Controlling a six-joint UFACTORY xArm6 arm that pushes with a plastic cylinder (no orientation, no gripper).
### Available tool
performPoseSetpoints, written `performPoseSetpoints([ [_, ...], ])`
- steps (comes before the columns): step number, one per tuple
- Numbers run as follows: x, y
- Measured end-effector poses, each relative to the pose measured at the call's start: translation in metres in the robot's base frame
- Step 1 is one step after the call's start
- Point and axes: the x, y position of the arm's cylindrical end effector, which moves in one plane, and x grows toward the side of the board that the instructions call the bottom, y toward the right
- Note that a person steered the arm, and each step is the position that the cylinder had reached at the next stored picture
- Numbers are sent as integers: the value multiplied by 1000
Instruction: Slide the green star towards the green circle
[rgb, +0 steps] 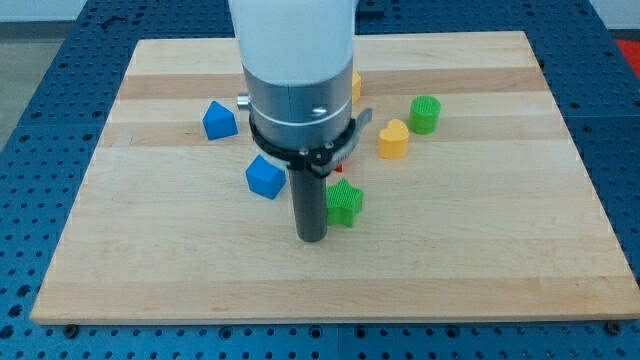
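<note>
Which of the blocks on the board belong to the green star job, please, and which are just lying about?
Part of the job:
- green star
- green circle
- my tip, touching the star's left side

Just lying about:
- yellow heart
- blue block at upper left
- blue block beside the rod
- yellow block, mostly hidden behind the arm

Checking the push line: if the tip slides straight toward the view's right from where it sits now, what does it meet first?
The green star, which sits immediately right of my tip, apparently touching or nearly so; depth is unclear.

Tip (311, 238) touching star (345, 204) left side; circle (425, 114) upper right.
</note>
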Motion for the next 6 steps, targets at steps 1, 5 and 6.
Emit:
performPoseSetpoints([
  [1, -9, 10],
  [5, -28, 35],
  [6, -34, 32],
])
